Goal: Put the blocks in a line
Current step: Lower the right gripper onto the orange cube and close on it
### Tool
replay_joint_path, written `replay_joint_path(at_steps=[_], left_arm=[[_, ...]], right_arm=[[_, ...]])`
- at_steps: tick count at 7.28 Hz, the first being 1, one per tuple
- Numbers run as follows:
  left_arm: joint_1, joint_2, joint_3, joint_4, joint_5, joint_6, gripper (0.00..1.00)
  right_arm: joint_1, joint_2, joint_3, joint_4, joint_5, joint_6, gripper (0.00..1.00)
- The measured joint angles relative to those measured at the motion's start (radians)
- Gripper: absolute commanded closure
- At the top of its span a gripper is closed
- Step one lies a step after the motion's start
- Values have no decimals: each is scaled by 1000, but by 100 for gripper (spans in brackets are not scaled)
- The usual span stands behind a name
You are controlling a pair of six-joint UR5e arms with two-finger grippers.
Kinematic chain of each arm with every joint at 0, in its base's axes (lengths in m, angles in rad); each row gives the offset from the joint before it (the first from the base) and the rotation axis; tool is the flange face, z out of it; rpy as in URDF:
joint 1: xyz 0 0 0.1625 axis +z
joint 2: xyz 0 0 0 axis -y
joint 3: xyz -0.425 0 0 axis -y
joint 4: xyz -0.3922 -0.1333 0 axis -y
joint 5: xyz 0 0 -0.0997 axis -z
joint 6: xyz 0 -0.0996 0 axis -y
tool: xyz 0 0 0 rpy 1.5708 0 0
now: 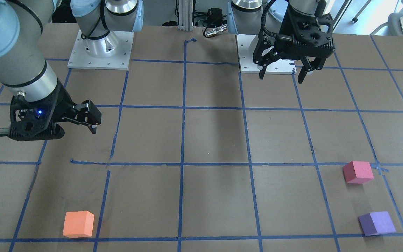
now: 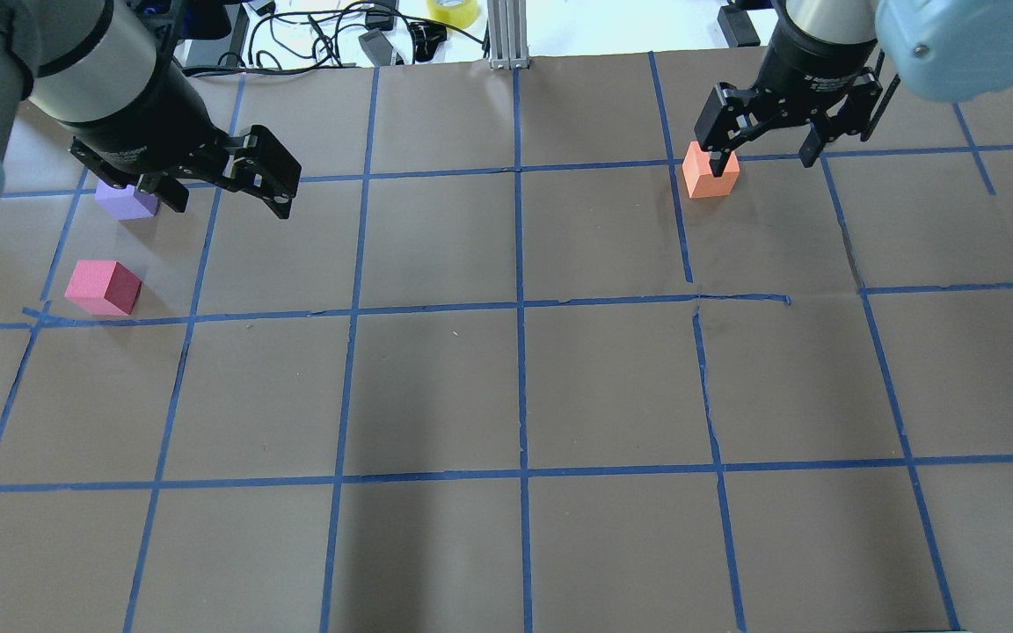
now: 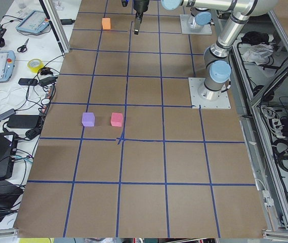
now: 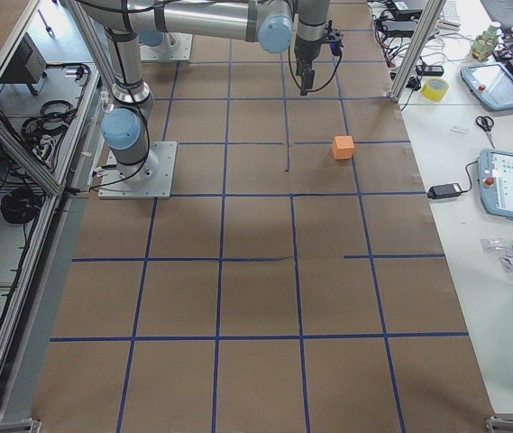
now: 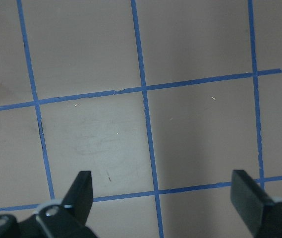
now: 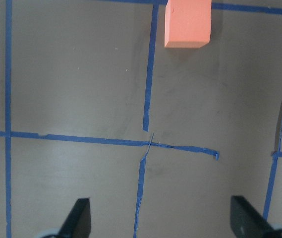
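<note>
On the left side of the brown table (image 2: pixel 515 396), the left gripper (image 2: pixel 232 204) hung above the bare table top with its two fingers wide apart. Partly hidden behind it sat the purple block (image 2: pixel 124 200), a small dull foam cube. Just beside that, closer to the robot, sat the pinkish-red block (image 2: pixel 102 287), the same size, near a crossing of the blue tape lines (image 2: pixel 520 308). Far off on the right sat the orange block (image 2: pixel 710 174) – alone, touching a blue line. The right gripper (image 2: pixel 763 161) hung above the table near it, fingers wide apart too, and the wrist view showed the orange block ahead of the fingers, not between them.
</note>
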Motion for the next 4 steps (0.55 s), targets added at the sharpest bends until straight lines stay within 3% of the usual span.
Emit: replay_joint_path(at_steps=[4], left_arm=[[0,0,0,0,0,0,0]], right_arm=[[-3,227,-9,-321,-35,-33,0]])
